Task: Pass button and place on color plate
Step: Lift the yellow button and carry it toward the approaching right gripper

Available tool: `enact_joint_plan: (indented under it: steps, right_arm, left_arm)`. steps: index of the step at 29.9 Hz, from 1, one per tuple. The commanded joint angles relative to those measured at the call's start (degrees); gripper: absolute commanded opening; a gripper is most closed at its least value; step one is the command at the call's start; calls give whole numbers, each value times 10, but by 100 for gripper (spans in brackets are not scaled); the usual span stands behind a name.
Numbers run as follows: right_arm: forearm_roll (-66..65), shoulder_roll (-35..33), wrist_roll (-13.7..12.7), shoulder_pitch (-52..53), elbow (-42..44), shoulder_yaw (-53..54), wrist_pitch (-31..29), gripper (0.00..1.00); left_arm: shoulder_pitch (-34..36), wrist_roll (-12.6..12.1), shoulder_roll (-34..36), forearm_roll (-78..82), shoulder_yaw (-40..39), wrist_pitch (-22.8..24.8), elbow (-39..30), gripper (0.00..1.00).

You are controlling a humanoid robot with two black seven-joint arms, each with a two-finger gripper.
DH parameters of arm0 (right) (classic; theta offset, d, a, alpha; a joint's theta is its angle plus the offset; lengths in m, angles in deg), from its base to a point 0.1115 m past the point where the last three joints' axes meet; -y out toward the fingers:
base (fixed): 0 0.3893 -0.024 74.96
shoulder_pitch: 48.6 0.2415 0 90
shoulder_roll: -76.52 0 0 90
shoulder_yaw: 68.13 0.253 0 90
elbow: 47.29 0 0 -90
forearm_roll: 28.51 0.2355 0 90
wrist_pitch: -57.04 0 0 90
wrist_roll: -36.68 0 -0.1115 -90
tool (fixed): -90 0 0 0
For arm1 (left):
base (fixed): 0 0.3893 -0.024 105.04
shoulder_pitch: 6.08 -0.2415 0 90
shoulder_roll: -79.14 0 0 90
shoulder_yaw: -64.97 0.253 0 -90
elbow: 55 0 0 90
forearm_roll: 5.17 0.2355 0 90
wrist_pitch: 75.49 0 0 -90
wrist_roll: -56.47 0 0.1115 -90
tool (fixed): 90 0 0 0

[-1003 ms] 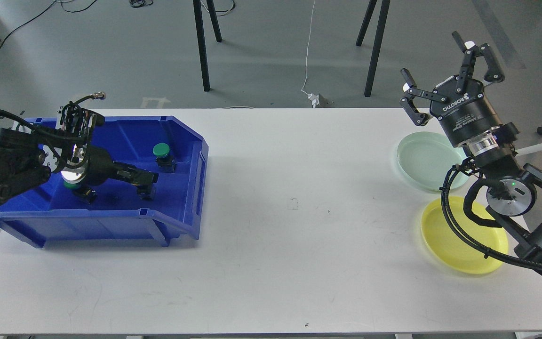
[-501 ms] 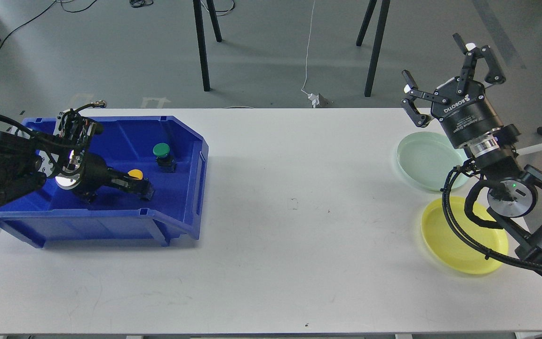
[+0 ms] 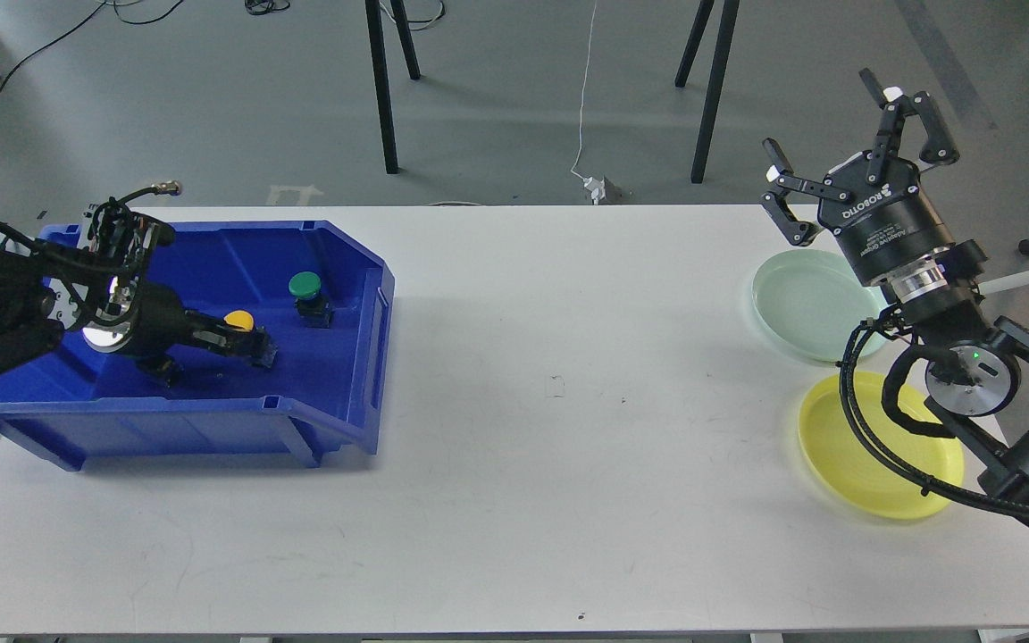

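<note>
My left gripper (image 3: 248, 343) reaches into the blue bin (image 3: 349, 259) at the table's left and is shut on a yellow button (image 3: 238, 319), held slightly above the bin floor. A green button (image 3: 305, 285) on a black base stands in the bin to its right, apart from the gripper. My right gripper (image 3: 818, 112) is open and empty, raised above the far right of the table. Below it lie a pale green plate (image 3: 800, 304) and, nearer, a yellow plate (image 3: 863, 455), partly hidden by my right arm.
The white table (image 3: 550, 402) stretches between the bin and the plates. A dark object (image 3: 162, 368) lies in the bin under my left arm, mostly hidden. Stand legs and cables are on the floor beyond the table's far edge.
My left gripper has drawn back to the left inside the bin, and the yellow button, hidden at first, has moved with it. The right arm has barely shifted.
</note>
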Motion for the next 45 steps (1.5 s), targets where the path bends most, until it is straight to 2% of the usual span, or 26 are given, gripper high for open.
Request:
enact_joint_plan:
  steps: [1, 4, 7, 8, 12, 17, 21, 23, 26, 33, 37, 41, 45]
  right_arm:
    - [0, 1, 0, 0, 3, 2, 0, 99]
    - [0, 5, 0, 7, 25, 11, -1, 99]
    - [0, 1, 0, 16, 33, 18, -1, 99]
    - [0, 0, 0, 19, 33, 20, -3, 99]
    - [-1, -7, 0, 23, 32, 26, -5, 99]
    - [-2, -12, 0, 22, 31, 42, -5, 99]
    - [-4, -13, 0, 23, 26, 45, -5, 99]
    - [-26, -13, 0, 17, 7, 41, -5, 99]
    - [-102, -11, 0, -1, -41, 39, -5, 99]
    - [-238, -10, 0, -73, -167, 60, -5, 99]
    - [-305, -4, 0, -90, -183, 58, -5, 99]
    - [-336, 18, 0, -92, -187, 49, -4, 99]
    - [-380, 44, 0, -92, -183, 37, 20, 99]
  left_arm:
    - [73, 0, 46, 2, 2, 10, -71, 8]
    - [153, 0, 109, 4, -12, 47, -162, 8]
    - [223, 0, 157, -1, -69, 96, -256, 8]
    - [229, 0, 171, -3, -95, 109, -280, 8]
    - [229, 0, 200, -49, -183, 109, -348, 7]
    - [203, 0, 172, -212, -200, 109, -379, 8]
    - [130, 0, 94, -301, -250, 109, -376, 9]
    - [81, 0, 54, -317, -286, 88, -372, 9]
    - [-2, 0, -4, -319, -340, 58, -340, 9]
    - [-175, 0, -77, -310, -526, 59, -274, 9]
    - [-210, 0, -116, -287, -556, 61, -241, 9]
    - [-215, 0, -119, -284, -554, 59, -238, 9]
    - [-215, 0, -119, -284, -554, 59, -237, 9]
